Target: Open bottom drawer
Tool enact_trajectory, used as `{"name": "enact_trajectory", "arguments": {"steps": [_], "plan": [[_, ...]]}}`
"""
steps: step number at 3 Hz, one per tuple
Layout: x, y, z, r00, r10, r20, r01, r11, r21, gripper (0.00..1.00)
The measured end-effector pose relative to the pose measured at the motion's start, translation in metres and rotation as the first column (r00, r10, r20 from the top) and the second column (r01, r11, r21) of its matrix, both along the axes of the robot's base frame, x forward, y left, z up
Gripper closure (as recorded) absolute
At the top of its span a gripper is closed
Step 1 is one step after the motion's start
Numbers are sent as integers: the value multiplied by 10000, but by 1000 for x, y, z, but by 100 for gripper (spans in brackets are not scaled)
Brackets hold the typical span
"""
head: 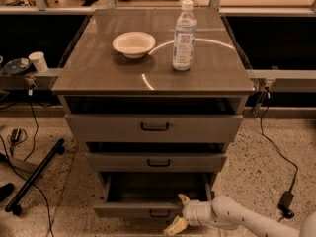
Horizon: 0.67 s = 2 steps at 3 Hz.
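The bottom drawer (148, 210) is the lowest of three grey drawers in the cabinet. It stands pulled out, with its dark inside showing and a small dark loop handle (159, 214) on its shallow front. My gripper (179, 213) comes in from the lower right on a white arm (237, 217). It sits at the right end of the drawer front, just right of the handle. One pale fingertip (183, 199) points up over the drawer's top edge and the other (175, 226) points down left in front of it. The fingers are spread apart and hold nothing.
The middle drawer (156, 162) and top drawer (154, 127) are above, both slightly out. A white bowl (133, 44) and a water bottle (183, 36) stand on the cabinet top. A black stand leg (34, 177) and cables lie on the floor at left; a cable and plug (285, 201) at right.
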<state>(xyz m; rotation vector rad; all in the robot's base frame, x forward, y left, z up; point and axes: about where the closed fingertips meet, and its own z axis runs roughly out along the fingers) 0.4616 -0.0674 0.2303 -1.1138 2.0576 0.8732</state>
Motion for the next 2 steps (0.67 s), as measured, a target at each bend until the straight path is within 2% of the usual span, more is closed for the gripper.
{"name": "enact_trajectory", "arguments": {"steps": [1, 2], "plan": [[0, 0, 0, 10000, 0, 0, 0, 10000, 0, 0], [26, 14, -3, 9996, 210, 209, -212, 9997, 101, 0]]}}
